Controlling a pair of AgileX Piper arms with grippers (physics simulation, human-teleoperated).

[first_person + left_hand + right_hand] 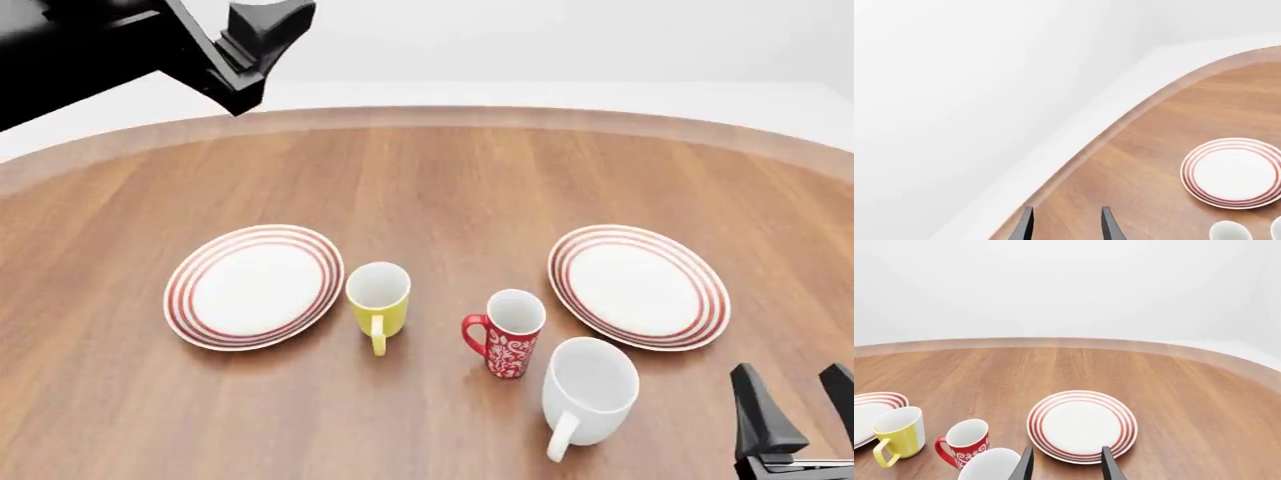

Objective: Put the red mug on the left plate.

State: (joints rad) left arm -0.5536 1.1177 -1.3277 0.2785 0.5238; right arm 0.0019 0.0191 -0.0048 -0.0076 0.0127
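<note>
Red mug (506, 338) upright on table (441, 180), centre, handle at 9 o'clock. Yellow mug (378, 300) just beside at 9; white mug (587, 388) close at 4. Left plate (254, 285) bare, further at 9. Right gripper (797, 400) spread, empty. Left gripper (1066, 222) spread, empty.

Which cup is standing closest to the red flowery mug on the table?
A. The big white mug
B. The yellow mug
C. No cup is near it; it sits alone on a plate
A. In the front view the large white mug stands just beside the red mug, almost touching it, while the yellow mug stands farther off with bare table between them.
</note>
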